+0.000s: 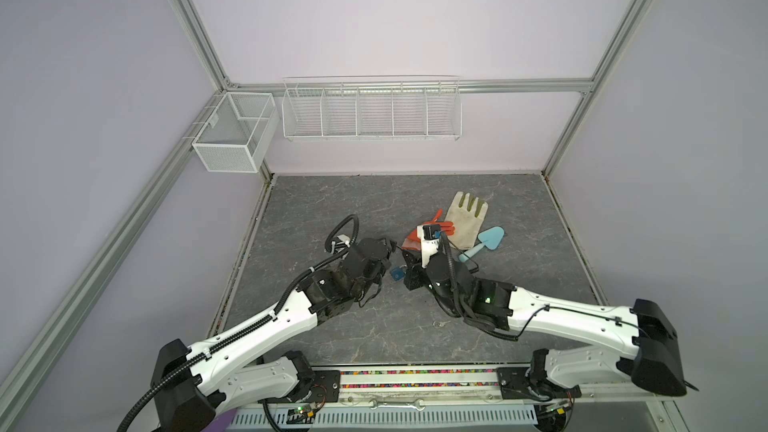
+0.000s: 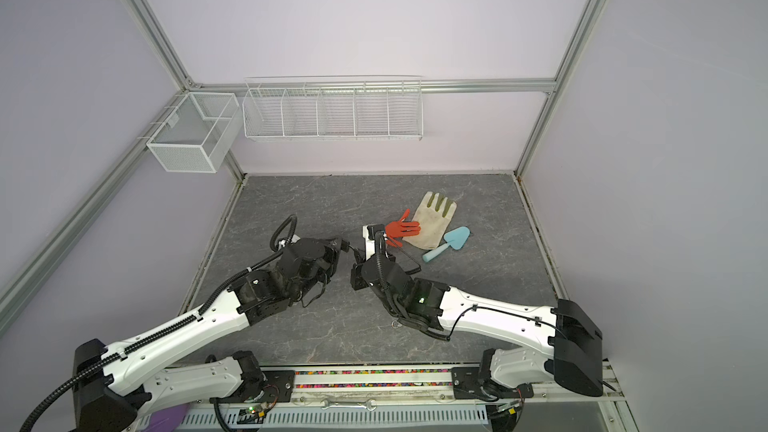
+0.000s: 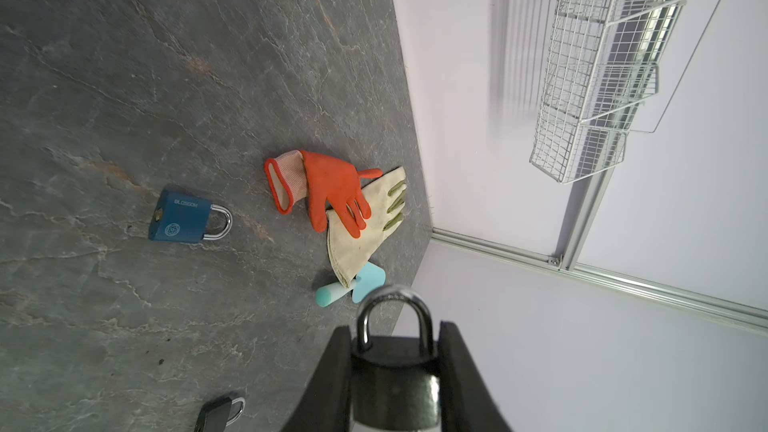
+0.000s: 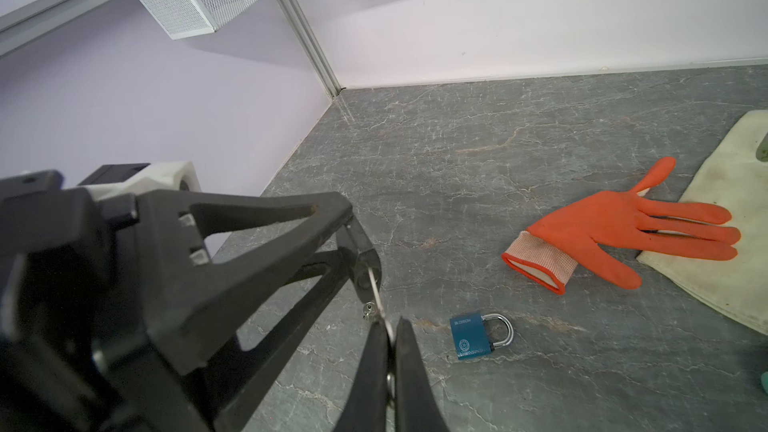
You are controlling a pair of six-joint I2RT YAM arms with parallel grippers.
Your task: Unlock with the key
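My left gripper [image 3: 395,334] is shut on a dark padlock [image 3: 395,384] and holds it by its body, the silver shackle pointing out past the fingertips. My right gripper [image 4: 390,326] is shut on the key [image 4: 376,297]. The key's thin blade reaches up to the underside of the padlock [image 4: 365,259] held in the left gripper. A small second key [image 4: 368,310] dangles beside the blade. In both top views the two grippers [image 1: 390,245] [image 1: 404,257] meet tip to tip above the middle of the table. How deep the blade sits in the keyhole does not show.
A blue padlock [image 3: 187,222] lies on the grey table [image 1: 332,209] just below the grippers. Another dark padlock [image 3: 220,413] lies nearby. An orange glove [image 1: 444,226], a beige glove [image 1: 465,218] and a light blue trowel [image 1: 486,241] lie back right. A small ring [image 1: 436,323] lies near the front. Wire baskets [image 1: 370,110] hang on the back wall.
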